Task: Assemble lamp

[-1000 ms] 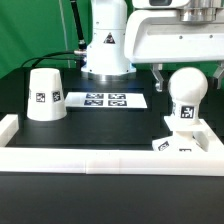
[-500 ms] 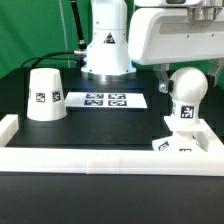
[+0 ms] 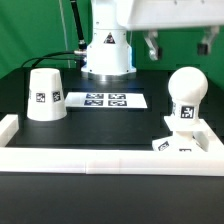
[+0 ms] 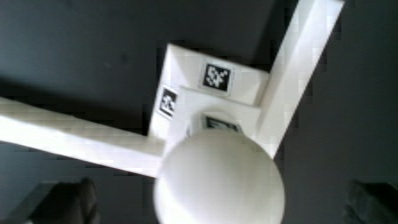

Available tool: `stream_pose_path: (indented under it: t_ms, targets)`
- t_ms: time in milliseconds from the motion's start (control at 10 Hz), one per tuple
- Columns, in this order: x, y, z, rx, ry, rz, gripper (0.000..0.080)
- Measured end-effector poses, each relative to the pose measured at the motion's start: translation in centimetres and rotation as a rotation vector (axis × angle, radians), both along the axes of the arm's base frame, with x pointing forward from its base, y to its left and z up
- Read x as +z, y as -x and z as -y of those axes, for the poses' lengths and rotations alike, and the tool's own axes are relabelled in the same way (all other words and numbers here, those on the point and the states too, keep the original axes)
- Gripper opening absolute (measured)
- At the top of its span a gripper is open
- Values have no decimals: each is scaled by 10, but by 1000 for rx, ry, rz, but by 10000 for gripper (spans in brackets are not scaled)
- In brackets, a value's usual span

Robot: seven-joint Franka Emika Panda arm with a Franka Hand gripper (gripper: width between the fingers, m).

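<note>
Shade (image 3: 44,94) at 9 o'clock on the table, upright. Marker board (image 3: 105,100) mid-table, at the robot's foot. Bulb (image 3: 186,95) stands on base (image 3: 183,143) at 4 o'clock, base partly hidden behind the rail (image 3: 110,160). Gripper (image 3: 180,46) above bulb, cut off by the frame edge, fingers apart, empty.

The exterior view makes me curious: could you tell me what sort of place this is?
Probably a robot test bench: a black table edged by white border rails, a flat white marker board, and tagged white plastic lamp parts.
</note>
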State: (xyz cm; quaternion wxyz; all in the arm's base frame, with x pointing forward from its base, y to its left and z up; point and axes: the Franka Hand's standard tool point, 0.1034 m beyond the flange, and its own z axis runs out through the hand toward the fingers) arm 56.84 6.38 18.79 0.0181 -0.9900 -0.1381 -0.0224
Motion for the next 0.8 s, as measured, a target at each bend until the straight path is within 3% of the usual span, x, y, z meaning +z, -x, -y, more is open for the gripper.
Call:
stream_pose_path:
  t_ms: [200,800]
  targets:
    - [1,17,36,-28,5,11,699]
    - [-5,19,31,-50,5,12,699]
